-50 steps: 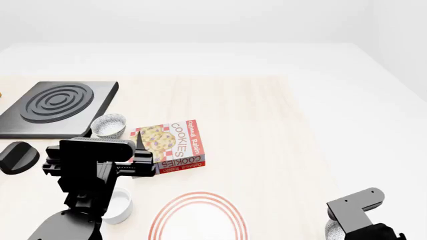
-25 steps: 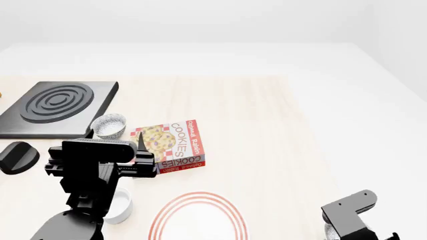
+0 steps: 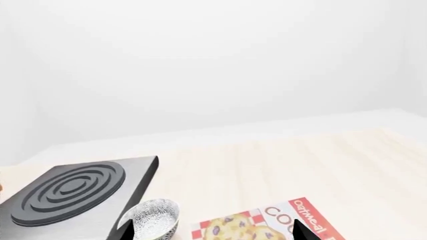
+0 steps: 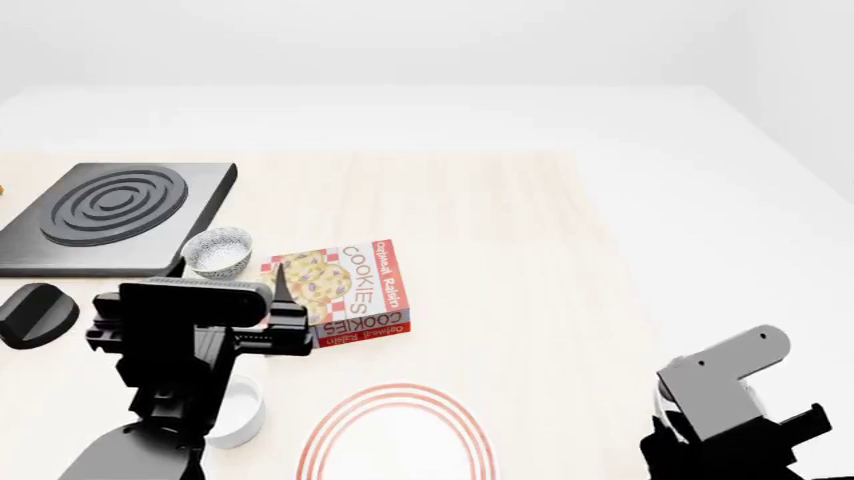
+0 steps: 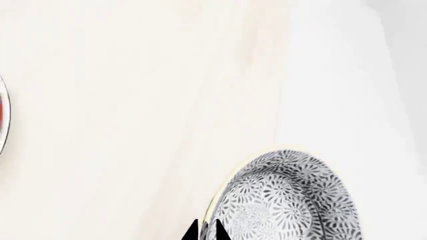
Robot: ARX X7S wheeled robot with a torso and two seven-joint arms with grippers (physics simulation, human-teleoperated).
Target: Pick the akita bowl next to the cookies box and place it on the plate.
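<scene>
A pale wooden table [image 4: 534,250] fills the scene under plain white walls. Largest on it is the black stove plate [image 4: 114,212] with raised concentric rings, at the far left in the head view. Next is the plate [image 4: 396,440], white with red rings, cut off at the near edge of the head view; what shows of it holds nothing. The cookies box [image 4: 340,286] lies flat between stove plate and plate. Just beside the box, between it and the stove plate's near corner, sits the akita bowl [image 4: 218,251], upright and empty. A plain white bowl [image 4: 242,412] stands near the plate, partly behind the left arm, and a black knob [image 4: 36,313] lies near the left edge.

The left gripper [image 3: 209,231] hangs above the table with its fingertips set wide apart, the akita bowl [image 3: 154,219] and cookies box [image 3: 267,227] beyond them, nothing between.

The right wrist view shows another patterned bowl [image 5: 287,200], empty, near the table's edge; the head view hides most of it behind the right arm. The right gripper [image 5: 205,231] has its dark fingertips close together at that bowl's rim; whether they clamp it cannot be told.
</scene>
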